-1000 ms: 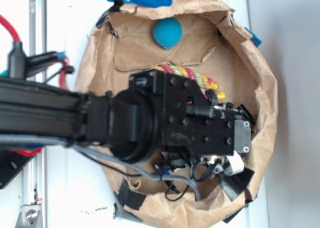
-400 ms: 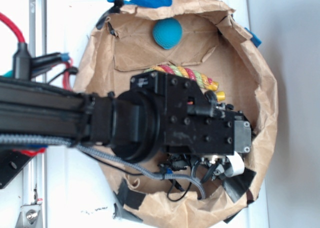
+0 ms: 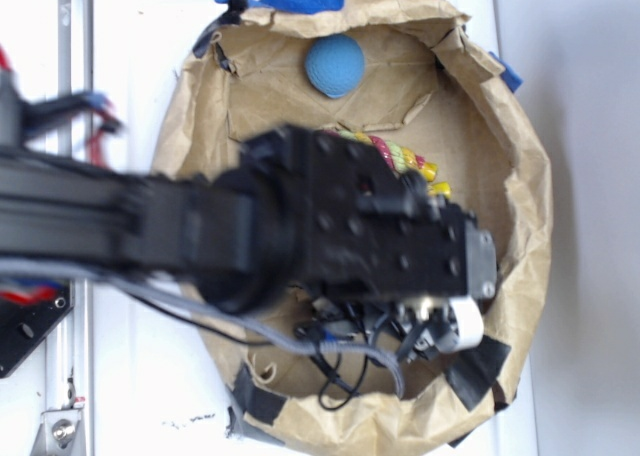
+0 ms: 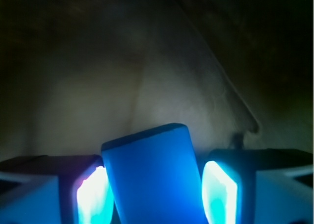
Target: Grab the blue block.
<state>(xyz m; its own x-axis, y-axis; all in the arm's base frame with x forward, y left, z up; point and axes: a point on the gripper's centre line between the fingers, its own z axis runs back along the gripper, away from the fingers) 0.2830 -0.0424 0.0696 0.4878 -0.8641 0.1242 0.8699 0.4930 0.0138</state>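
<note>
The blue block (image 4: pixel 154 177) stood between the two pads (image 4: pixel 92 197) of the tool (image 4: pixel 154 194), tilted slightly, with a pad close on each side; whether the pads were pinching it could not be told. Seen from outside, the tool (image 3: pixel 455 321) was low inside a crumpled brown paper bag (image 3: pixel 520 176), with a rope toy (image 3: pixel 400 158) and a teal ball (image 3: pixel 335 65) behind its black body.

— What surface is recorded in the exterior view?
— A white counter (image 3: pixel 130 396) is noted, evenly and brightly lit. On the right, a pale grey strip (image 3: pixel 590 226) is seen beside it.
— Fixtures?
— A metal rail (image 3: pixel 75 76) is observed along the left edge, with a bracket (image 3: pixel 62 428) at its lower end.
— And the wrist view?
— Dim brown paper is shown; a blue block is discernible between the two pads.
</note>
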